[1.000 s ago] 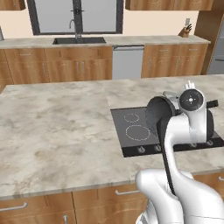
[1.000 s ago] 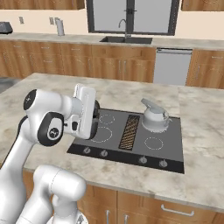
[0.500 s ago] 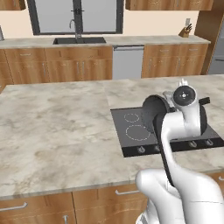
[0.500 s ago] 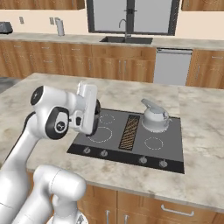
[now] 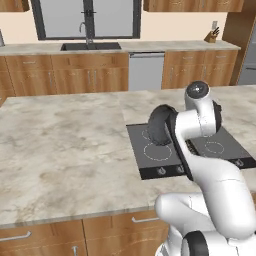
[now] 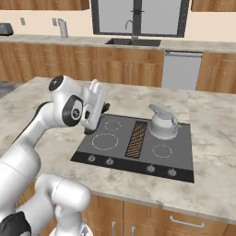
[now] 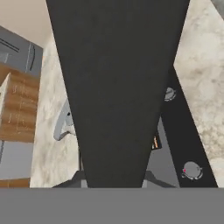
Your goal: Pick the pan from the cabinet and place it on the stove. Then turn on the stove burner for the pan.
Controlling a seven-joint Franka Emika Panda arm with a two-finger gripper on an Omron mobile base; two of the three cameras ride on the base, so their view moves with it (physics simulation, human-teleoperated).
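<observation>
one pan [image 5: 159, 125] tilted in my closed gripper [image 6: 97, 110] above the stove's [image 6: 179, 159] left burners; one kettle [image 6: 163, 123] far right.

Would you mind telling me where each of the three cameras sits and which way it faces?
Left base view: behind the arm, to its left, looking forward and down at the stove; the arm rises at lower right, holding the pan.
Right base view: behind, to its right, same direction; arm at lower left, kettle on the cooktop.
Hand view: on the hand, looking along the pan's handle toward the stove knobs.
Both base views share the stove and sink wall.
</observation>
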